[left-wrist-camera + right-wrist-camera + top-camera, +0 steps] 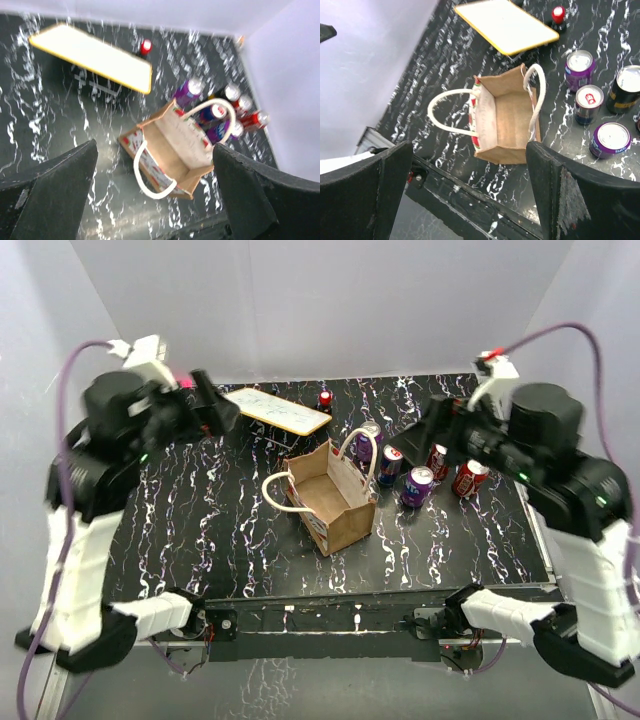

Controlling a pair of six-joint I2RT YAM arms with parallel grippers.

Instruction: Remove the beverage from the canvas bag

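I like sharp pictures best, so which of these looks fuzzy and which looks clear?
The left wrist view is the fuzzy one: the canvas bag and cans look smeared. The right wrist view is clear, with crisp can lids. The top view is fairly sharp, though the white board glares.

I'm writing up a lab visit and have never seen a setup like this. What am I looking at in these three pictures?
Two robot arms stand at the near edge of a black marbled table. One picture comes from a camera above and behind them; the other two come from cameras on each wrist, with that arm's dark fingers at the bottom corners. The left claw and right claw are both open and hold nothing. On the table stand an open canvas bag that looks empty, several drink cans beside it, a yellow-edged white board, and a small red-topped object.
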